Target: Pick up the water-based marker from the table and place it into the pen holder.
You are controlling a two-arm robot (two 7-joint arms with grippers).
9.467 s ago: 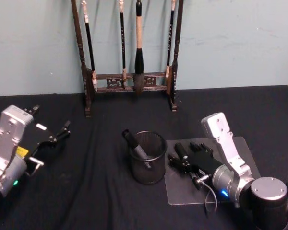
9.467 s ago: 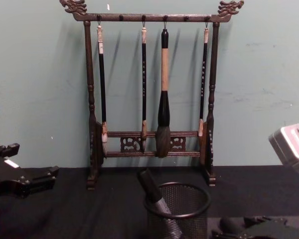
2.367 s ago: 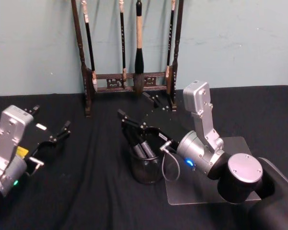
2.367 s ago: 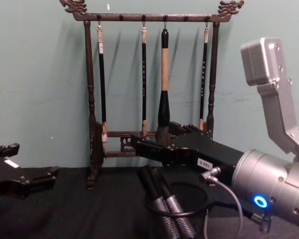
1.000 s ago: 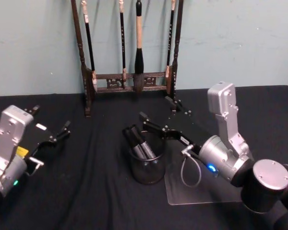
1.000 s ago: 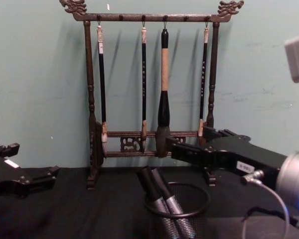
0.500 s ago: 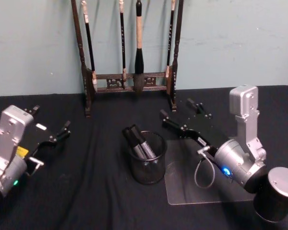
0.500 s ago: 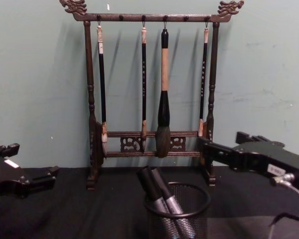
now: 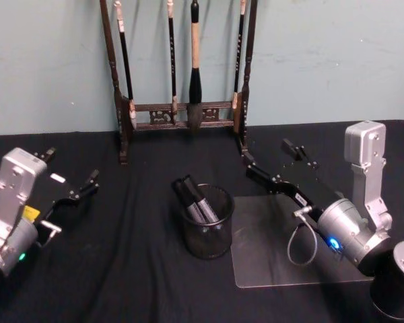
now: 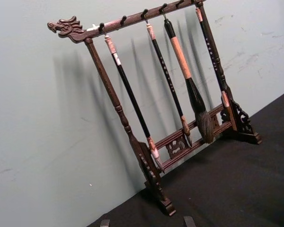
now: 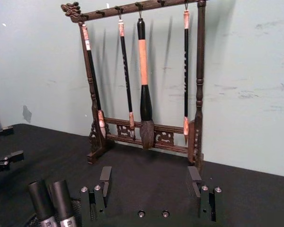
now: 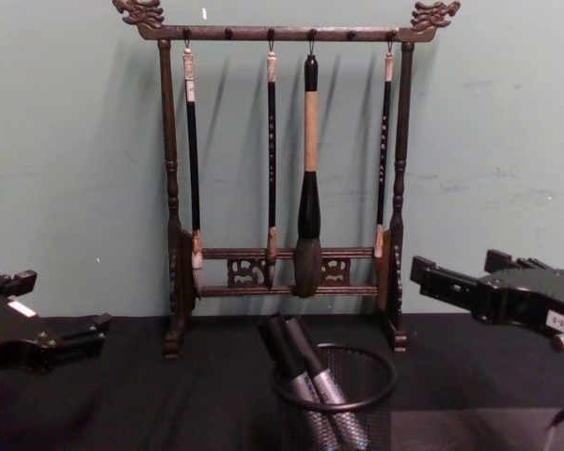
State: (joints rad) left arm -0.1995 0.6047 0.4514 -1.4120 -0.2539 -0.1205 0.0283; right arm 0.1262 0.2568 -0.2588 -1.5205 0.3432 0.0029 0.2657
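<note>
We see the right gripper point(image 9: 273, 160) pulled back from over the pen holder point(image 9: 208, 229), its jaws spread wide and holding nothing — half a second ago it hung closer to the cup, and a second before that almost above the rim. That retreat reads to us as the end of the job: the marker point(image 9: 204, 200) stands inside the cup, leaning toward the robot's left beside a second marker point(image 9: 187, 200) that was there from the start.

From the gripper's open tips, the cup sits down and off to its left, well apart. Beneath the gripper lies a clear plastic mat point(image 9: 269, 262) on the black table point(image 9: 148, 282), bare where the marker once lay. In the right wrist view the two dark caps point(image 11: 49, 196) show just off one open finger point(image 11: 104, 179), silver barrels dropping into the mesh.

In the chest view the markers point(image 12: 305, 366) cross the cup's rim point(image 12: 334, 406) side by side, touching, both tilted the same way.

The left gripper point(image 9: 71, 182) rests parked at the far left of the table, fingers apart — empty, and unmoved throughout.

Behind the cup, the wooden brush rack point(image 9: 182, 114) holds four hanging brushes, untouched. We judge nothing remains but for the right arm to settle.
</note>
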